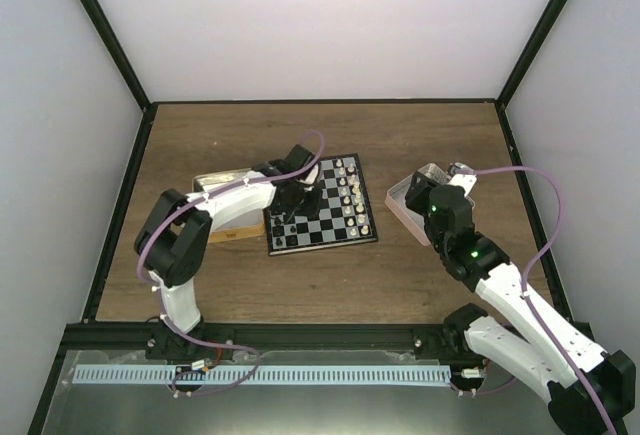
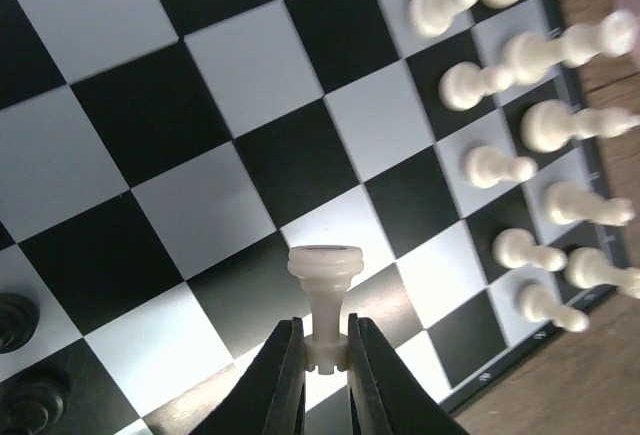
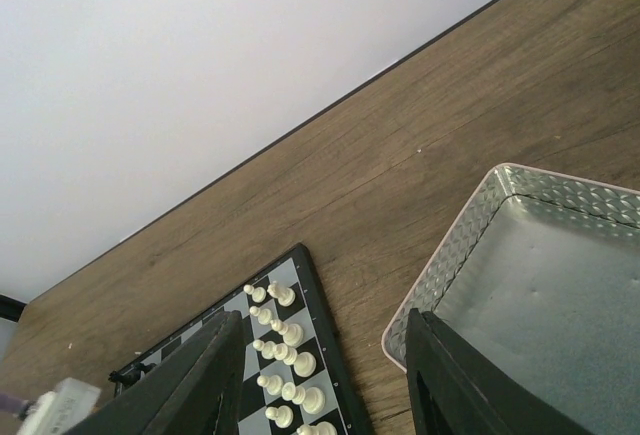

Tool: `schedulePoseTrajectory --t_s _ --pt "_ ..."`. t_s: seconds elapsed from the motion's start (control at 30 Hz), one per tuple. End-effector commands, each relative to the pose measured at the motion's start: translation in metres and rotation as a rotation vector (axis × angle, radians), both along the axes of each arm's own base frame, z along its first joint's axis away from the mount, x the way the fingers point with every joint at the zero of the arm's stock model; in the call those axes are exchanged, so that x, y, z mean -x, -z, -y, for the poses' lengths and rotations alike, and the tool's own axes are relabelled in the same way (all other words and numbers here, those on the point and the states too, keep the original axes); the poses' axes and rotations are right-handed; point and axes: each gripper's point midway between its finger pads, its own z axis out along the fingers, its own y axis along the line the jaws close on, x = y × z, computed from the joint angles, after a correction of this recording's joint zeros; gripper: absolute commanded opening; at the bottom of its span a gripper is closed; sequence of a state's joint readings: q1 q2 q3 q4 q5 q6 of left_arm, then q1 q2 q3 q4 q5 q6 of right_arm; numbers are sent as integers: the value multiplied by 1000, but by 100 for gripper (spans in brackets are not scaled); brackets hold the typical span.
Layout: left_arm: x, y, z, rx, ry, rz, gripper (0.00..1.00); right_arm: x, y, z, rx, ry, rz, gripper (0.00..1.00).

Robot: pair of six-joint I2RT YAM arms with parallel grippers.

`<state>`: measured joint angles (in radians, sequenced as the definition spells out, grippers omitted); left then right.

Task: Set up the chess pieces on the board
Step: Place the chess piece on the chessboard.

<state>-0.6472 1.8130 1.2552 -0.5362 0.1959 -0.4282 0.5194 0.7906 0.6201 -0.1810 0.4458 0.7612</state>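
**Status of setup: partly complete.**

The board (image 1: 345,217) is lying flat near the middle of the table (image 1: 250,135). Along its right edge, white pieces (image 2: 500,167) are standing in two neat rows, so the white side is looking nearly finished. At the opposite edge, a few black pieces (image 2: 16,319) are showing. The left arm is covering most of that side in the overhead view, so the number of black pieces in place cannot be told.

**Left gripper.** The left gripper (image 2: 325,347) is positioned over the board, with its fingers pressed in on the narrow stem of one white piece (image 2: 325,273). The piece's wide end is pointing toward the squares. It is being held well apart from the two white rows, so by this reading it is not yet sitting in its final place.

**Right gripper.** The right gripper (image 3: 322,327) is hovering beside the pink tray (image 3: 450,255), to the right of the board. Its fingers are spread and nothing is lying between them. No pieces are showing in the visible part of that tray.

**Work remaining, as judged here:**
1. Seating the held white piece in the white rows.
2. Filling out the black side.

A tan tray (image 1: 222,183) is sitting left of the board, mostly hidden under the left arm.
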Motion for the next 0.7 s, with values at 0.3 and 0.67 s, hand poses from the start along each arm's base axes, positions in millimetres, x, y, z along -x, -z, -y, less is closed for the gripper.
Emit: schedulePoseTrajectory --t_s 0.3,0.67 --pt "5 15 -5 -148 42 -39 21 0 -4 3 -15 16 17 46" --pt "6 21 -6 -151 30 -50 31 1 -4 4 -9 19 15 46"
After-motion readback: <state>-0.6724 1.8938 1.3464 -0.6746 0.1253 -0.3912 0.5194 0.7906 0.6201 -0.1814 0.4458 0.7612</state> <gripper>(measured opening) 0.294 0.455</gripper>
